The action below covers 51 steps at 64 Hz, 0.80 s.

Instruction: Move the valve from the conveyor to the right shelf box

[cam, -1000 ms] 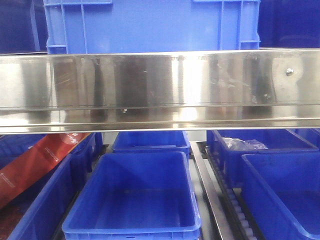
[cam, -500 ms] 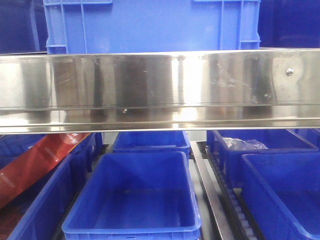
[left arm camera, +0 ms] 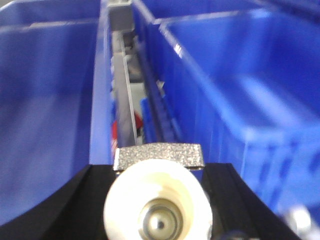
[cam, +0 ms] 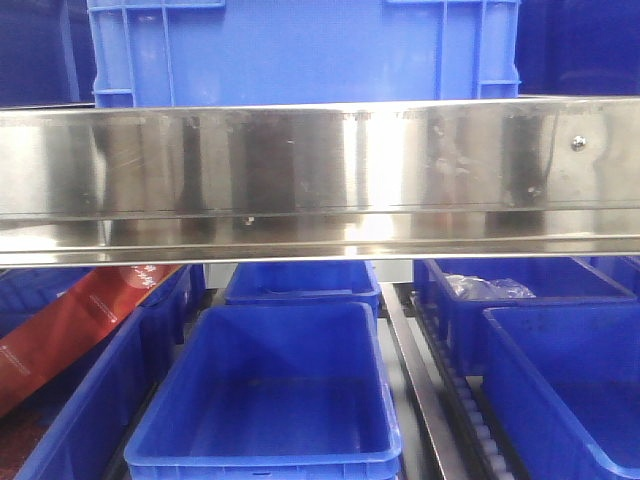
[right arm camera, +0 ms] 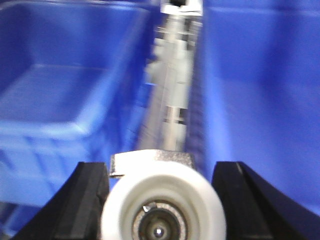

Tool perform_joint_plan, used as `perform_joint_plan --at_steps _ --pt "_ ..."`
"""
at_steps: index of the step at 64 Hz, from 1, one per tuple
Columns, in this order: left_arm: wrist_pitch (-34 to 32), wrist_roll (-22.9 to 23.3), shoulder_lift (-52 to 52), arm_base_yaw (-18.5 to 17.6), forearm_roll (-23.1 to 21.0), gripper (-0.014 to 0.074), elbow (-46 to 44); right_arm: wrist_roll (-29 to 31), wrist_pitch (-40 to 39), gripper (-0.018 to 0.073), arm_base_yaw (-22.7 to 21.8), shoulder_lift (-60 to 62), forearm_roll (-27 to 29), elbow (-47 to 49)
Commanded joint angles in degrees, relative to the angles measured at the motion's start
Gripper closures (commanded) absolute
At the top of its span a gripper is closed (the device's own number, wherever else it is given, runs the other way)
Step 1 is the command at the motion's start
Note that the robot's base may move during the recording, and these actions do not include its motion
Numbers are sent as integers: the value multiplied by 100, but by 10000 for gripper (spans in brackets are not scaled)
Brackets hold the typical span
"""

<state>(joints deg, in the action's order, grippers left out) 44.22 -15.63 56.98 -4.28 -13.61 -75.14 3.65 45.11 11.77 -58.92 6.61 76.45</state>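
1. While both my arms hang over the shelf boxes, I can't spot the valve in any view, and the conveyor isn't in shot either
2. Front view: a steel shelf rail point(cam: 320, 180) runs across the middle with a blue crate point(cam: 300, 50) on it at 12 o'clock. The centre box point(cam: 270, 462) is at 6, the right box point(cam: 520, 380) at 4, a clear bag point(cam: 488, 289) lies in the box behind it at 3, and there's a red strip point(cam: 70, 330) at 8
3. My left gripper point(left arm camera: 157, 170) shows black fingers at 7 and 5 o'clock with a white round part point(left arm camera: 157, 200) between them. The tips are cut off, so I can't tell if it's released or clenched
4. Same story for my right gripper point(right arm camera: 160, 170), so can't tell. It shows an identical white round part point(right arm camera: 162, 200), so I reckon that's my own hardware, not the valve
5. My guess is I'm parked at the shelf end of the job with no valve confirmed in hand
6. Next move, I'd say, depends on that. If I'm carrying nothing, I need to swing to the conveyor and find the valve. If I do have it, I go over the right box rim at 4 o'clock and let go low inside
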Motion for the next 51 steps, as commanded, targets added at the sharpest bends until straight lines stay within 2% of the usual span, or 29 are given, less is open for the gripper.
perform_joint_plan --at_steps 1,15,25,35,51 --pt "-320 -92 429 -294 -167 707 -645 51 -541 720 334 -434 6 542" --pt "-431 -82 1841 -1433 -38 707 -1980 51 -617 720 957 -1834 6 1946" --pt "-624 -43 2836 -2040 -38 707 -2795 51 -597 720 1184 -2736 6 2922" --pt "-708 -43 3732 -2177 -117 707 -3406 51 -611 721 1236 -3529 31 3396" --pt "-798 -43 4417 -2177 -150 707 -3460 51 -662 721 1236 -4202 31 3424"
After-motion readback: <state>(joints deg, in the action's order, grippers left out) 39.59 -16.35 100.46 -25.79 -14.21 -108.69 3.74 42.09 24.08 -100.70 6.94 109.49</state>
